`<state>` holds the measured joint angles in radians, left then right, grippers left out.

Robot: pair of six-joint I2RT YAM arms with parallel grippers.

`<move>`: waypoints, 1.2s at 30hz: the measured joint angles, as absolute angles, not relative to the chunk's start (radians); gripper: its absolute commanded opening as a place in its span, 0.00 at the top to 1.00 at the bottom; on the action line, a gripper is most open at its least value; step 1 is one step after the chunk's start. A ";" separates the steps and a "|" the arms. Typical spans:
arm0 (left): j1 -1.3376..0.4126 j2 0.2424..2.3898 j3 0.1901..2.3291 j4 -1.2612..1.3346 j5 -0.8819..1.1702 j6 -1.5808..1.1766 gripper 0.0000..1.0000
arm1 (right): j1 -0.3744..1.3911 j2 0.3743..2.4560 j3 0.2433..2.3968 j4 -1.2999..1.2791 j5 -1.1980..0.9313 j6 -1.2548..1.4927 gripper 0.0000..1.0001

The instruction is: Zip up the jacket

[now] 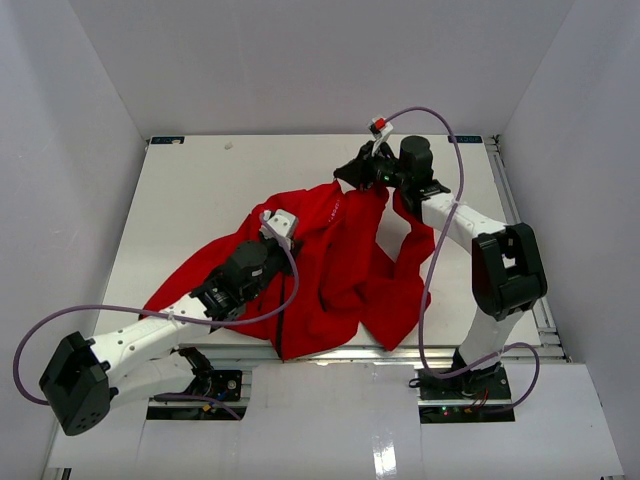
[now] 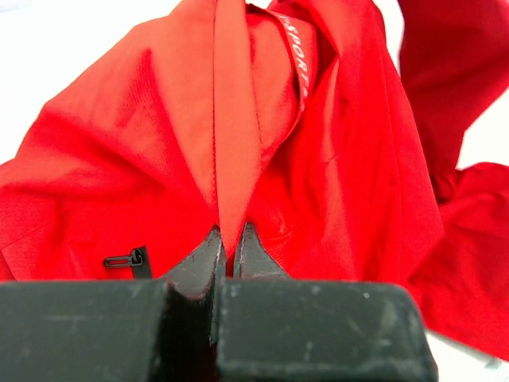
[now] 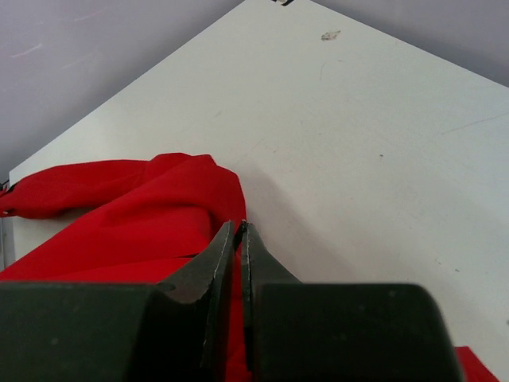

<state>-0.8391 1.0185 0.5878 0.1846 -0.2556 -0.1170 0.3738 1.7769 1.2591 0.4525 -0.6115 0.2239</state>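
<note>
Plainly this is the set-up stage: the jacket (image 1: 340,270) lies crumpled and open across the middle of the tabletop (image 1: 200,190), and no part of the front looks zipped yet. The left tool (image 2: 229,239) is closed almost completely, pinching a narrow upright fold of red fabric that runs away from it like a front edge. The right tool (image 3: 238,231) is likewise closed to a sliver on red cloth at the jacket's far end, and the top view shows that end drawn up into a peak at it.

A dark zipper line (image 1: 281,325) shows near the jacket's near hem. A small dark pull (image 2: 127,259) lies just left of the left tool's fingers; whether it belongs to the front zipper or a pocket I cannot tell.

The step in hand seems to be spreading and straightening the front. Next, the two holds likely need to pull apart to tension that edge, so both zipper halves lie side by side and the slider can be found. Too hard a pull may slip the thin pinches.
</note>
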 measured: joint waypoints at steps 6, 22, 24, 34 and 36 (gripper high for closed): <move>-0.839 0.953 0.587 0.141 -0.266 -0.092 1.00 | 0.330 1.873 1.399 0.390 -0.634 0.241 0.92; -0.846 0.870 0.612 -0.028 -0.353 -0.115 1.00 | 0.171 1.912 1.516 0.392 -0.614 0.304 0.92; -0.847 0.890 0.614 -0.026 -0.412 -0.117 1.00 | 0.171 1.908 1.508 0.401 -0.613 0.306 0.92; -0.695 1.055 0.582 0.200 -0.423 -0.022 0.77 | 0.143 1.845 1.433 0.420 -0.538 0.297 0.92; -0.673 1.081 0.579 0.265 -0.396 0.023 0.72 | 0.140 1.831 1.430 0.425 -0.518 0.284 0.92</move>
